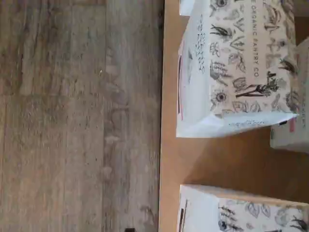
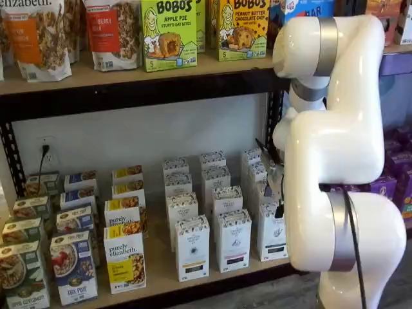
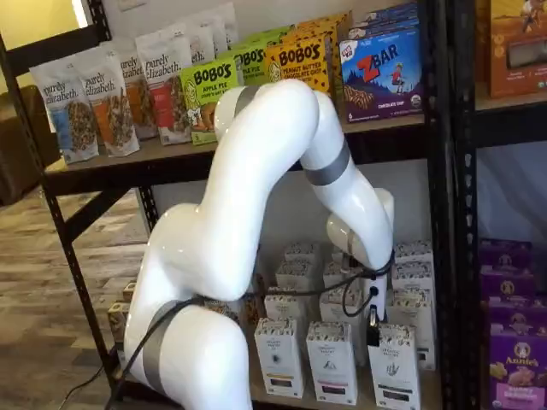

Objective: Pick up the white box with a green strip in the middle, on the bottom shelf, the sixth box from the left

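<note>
The white box (image 2: 271,233) is the rightmost of three tall white cartons in the front row of the bottom shelf (image 2: 161,282); it also shows in a shelf view (image 3: 393,367). My gripper (image 3: 373,328) hangs just above and beside its patterned top, with only a black finger and a cable showing side-on, so I cannot tell whether it is open. In a shelf view the gripper (image 2: 279,207) shows at the arm's edge, over the box. The wrist view shows two patterned-top white cartons (image 1: 236,67) (image 1: 241,210) at the shelf board's (image 1: 217,159) front edge; which one is the white box is unclear.
More white cartons (image 2: 233,239) (image 2: 192,248) stand to the left, with rows behind them. Yellow-and-white purely elizabeth cartons (image 2: 125,257) and cereal boxes (image 2: 73,267) fill the shelf's left. The white arm (image 2: 335,148) covers the shelf's right end. The wood floor (image 1: 77,116) lies below.
</note>
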